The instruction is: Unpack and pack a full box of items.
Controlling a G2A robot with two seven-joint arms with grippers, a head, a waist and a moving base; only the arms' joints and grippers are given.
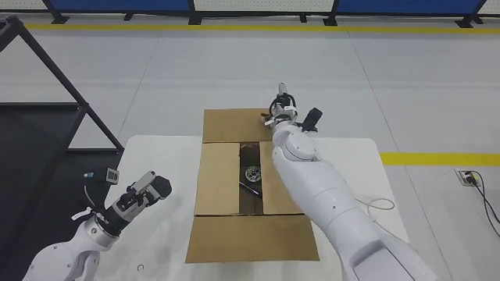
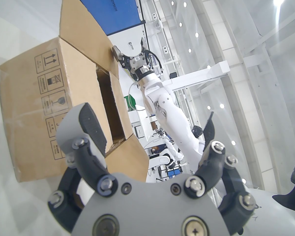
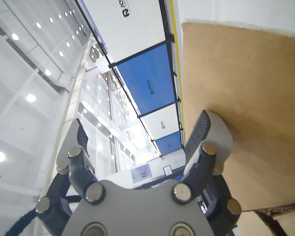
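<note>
l gripper (image 1: 156, 185) at 9 o'clock of box (image 1: 219, 179), fingers apart, empty, above white table (image 1: 156, 234). cardboard box mid-table, flaps open, dark items (image 1: 251, 176) inside. r gripper (image 1: 283, 103) at box's 12 o'clock, spread wide, one finger (image 3: 218, 126) touching far flap (image 1: 230, 125).

Interior of the box (image 1: 234, 179) is mostly concealed by its inner flaps. The narrow gap shows a round item (image 1: 251, 173) and a dark thin piece (image 1: 248, 188), both too small to identify. The right arm (image 1: 328, 195) covers the box's side toward the right edge of the desk (image 1: 168, 156). The desk's near edge is cut off.
</note>
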